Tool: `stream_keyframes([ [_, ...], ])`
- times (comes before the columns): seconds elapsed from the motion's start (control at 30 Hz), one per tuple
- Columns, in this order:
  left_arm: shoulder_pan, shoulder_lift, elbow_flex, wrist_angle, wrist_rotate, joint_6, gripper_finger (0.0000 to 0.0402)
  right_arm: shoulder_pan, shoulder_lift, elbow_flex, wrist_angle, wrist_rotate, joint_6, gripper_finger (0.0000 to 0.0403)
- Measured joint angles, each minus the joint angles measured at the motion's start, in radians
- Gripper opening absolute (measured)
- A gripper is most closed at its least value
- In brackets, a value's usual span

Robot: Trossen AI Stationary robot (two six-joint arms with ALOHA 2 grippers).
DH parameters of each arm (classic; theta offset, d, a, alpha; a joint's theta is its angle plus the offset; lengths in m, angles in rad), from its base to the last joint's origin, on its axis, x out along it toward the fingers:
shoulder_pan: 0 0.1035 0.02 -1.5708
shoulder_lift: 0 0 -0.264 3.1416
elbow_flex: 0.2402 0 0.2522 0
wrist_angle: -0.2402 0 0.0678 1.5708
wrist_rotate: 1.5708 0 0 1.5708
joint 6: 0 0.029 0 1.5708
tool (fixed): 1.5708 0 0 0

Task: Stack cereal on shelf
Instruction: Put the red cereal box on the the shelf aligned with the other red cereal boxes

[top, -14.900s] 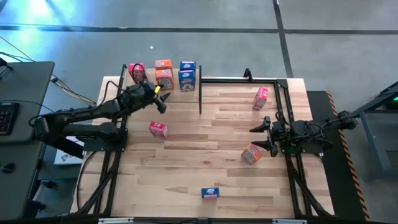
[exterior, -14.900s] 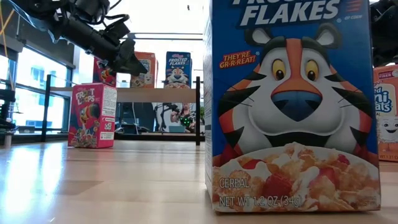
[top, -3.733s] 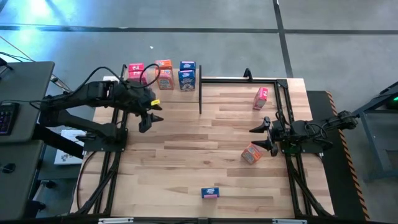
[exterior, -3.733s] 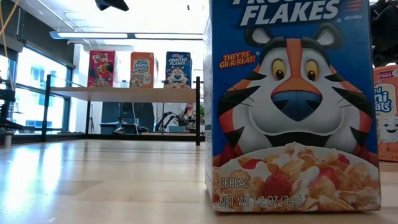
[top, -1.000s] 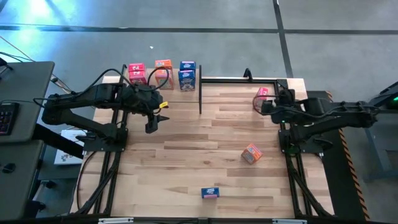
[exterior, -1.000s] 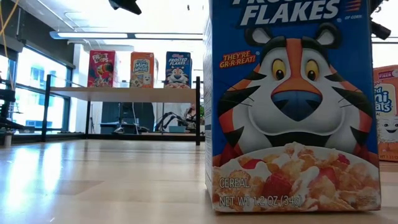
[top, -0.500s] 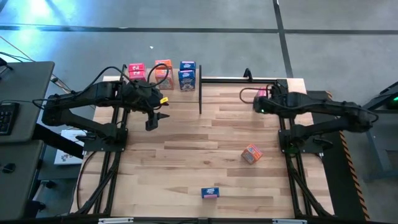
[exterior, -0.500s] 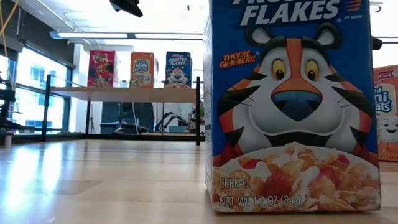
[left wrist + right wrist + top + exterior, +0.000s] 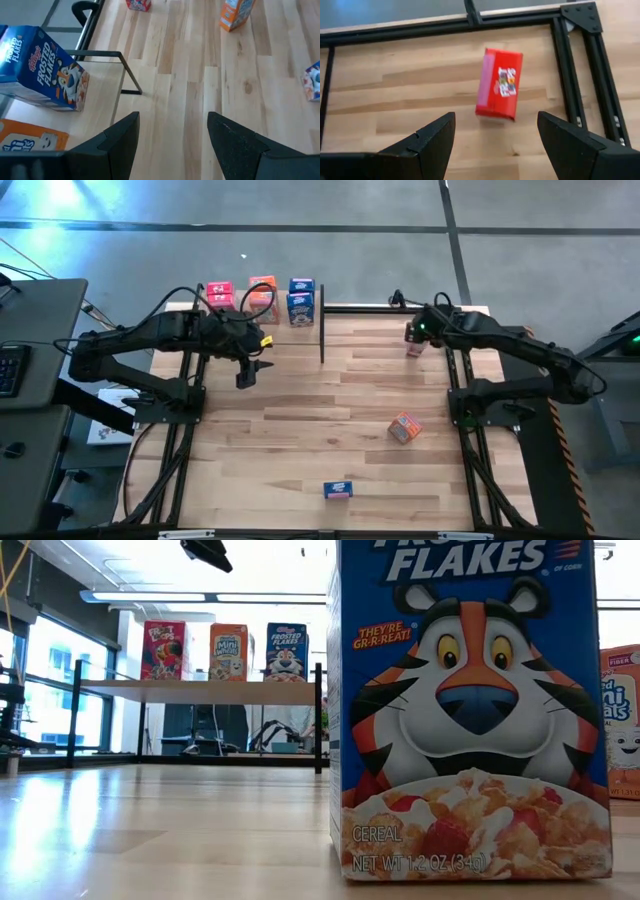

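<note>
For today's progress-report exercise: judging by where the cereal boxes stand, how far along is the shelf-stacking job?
Done: pink, orange and blue boxes stand on the shelf; whether more are stacked beneath them cannot be told.
In hand: the right gripper, open, hovers above the pink-red box lying on the table.
Left: that box, the orange box and the blue box on the table. The left gripper waits open by the shelf.

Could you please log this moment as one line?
right tool: open above pink box | left tool: open, near shelf
</note>
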Motion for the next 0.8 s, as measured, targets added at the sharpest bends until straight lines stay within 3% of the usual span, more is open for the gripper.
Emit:
stream_keyframes([
  [0.27,0.0,0.008,0.0,0.022,-0.046,0.007,0.0225,-0.112,0.074,0.0,0.035,-0.073,-0.088,0.0275],
  [0.8,0.0,0.007,0.0,0.038,-0.052,-0.038,0.0225,-0.21,0.226,0.0,0.059,-0.151,-0.172,0.0275],
])
